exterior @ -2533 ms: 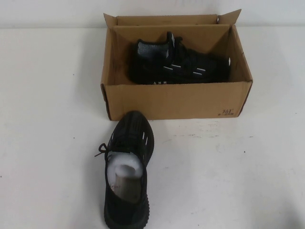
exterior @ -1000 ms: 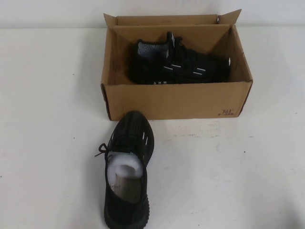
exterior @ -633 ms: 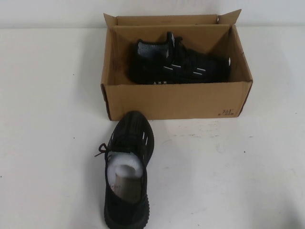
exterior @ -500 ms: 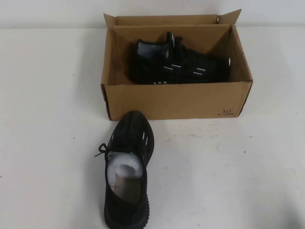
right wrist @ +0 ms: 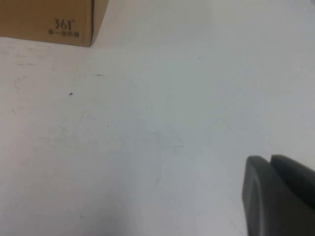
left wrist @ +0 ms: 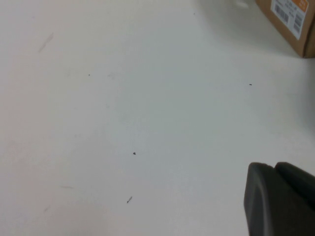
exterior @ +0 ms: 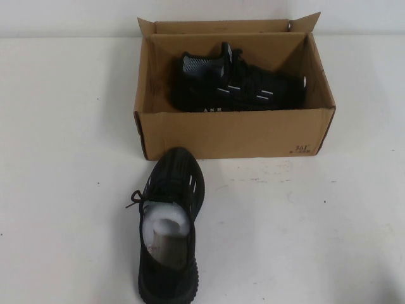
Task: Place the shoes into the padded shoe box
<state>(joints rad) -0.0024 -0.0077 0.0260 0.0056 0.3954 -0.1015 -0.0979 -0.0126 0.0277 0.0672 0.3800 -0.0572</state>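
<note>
The brown cardboard shoe box [exterior: 234, 134] stands open at the back middle of the table. One black knit sneaker [exterior: 243, 90] lies on its side inside it. The other sneaker [exterior: 171, 190] stands upright on the table in front of the box's left part, toe toward the box, white paper stuffing [exterior: 166, 225] showing in its opening. Neither arm shows in the high view. My left gripper [left wrist: 273, 168] is shut and empty above bare table, with a box corner [left wrist: 290, 19] far off. My right gripper [right wrist: 269, 161] is shut and empty above bare table, with the printed box corner [right wrist: 49, 19] far off.
The white table [exterior: 304, 228] spreads on both sides of the box and the loose sneaker. A pale wall runs behind the box.
</note>
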